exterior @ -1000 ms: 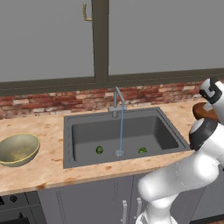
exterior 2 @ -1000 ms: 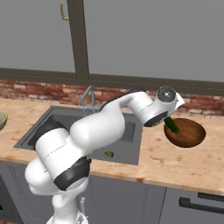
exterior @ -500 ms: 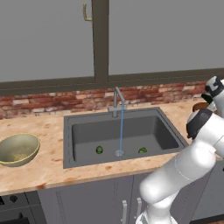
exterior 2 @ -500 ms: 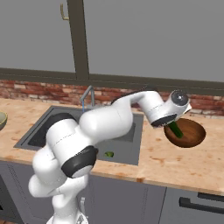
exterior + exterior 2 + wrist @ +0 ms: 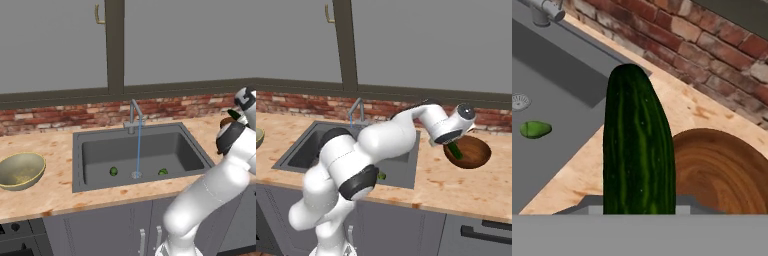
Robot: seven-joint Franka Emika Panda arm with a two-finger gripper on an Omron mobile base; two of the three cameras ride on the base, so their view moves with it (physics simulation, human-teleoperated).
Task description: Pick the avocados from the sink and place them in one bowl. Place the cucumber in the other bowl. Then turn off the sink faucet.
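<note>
My gripper [image 5: 452, 144] is shut on the dark green cucumber [image 5: 455, 150], holding it tilted over the near-left rim of the dark brown bowl [image 5: 472, 153] on the counter right of the sink. In the hand view the cucumber [image 5: 639, 150] rises up the middle, with the brown bowl [image 5: 722, 170] to its right. Two bright green avocados [image 5: 114, 171] [image 5: 162, 171] lie on the floor of the sink [image 5: 76, 150], either side of the drain. The olive-yellow bowl [image 5: 20, 170] sits on the counter far left. Water runs from the faucet [image 5: 134, 113].
A brick backsplash [image 5: 60, 117] runs behind the counter under a window. The wooden counter's back edge lies close to the brown bowl. One avocado [image 5: 534, 129] lies near the drain [image 5: 519, 101] in the hand view.
The arm has swung a little further right and the cucumber has come slightly lower over the brown bowl's rim. The avocados and the olive bowl have not moved.
</note>
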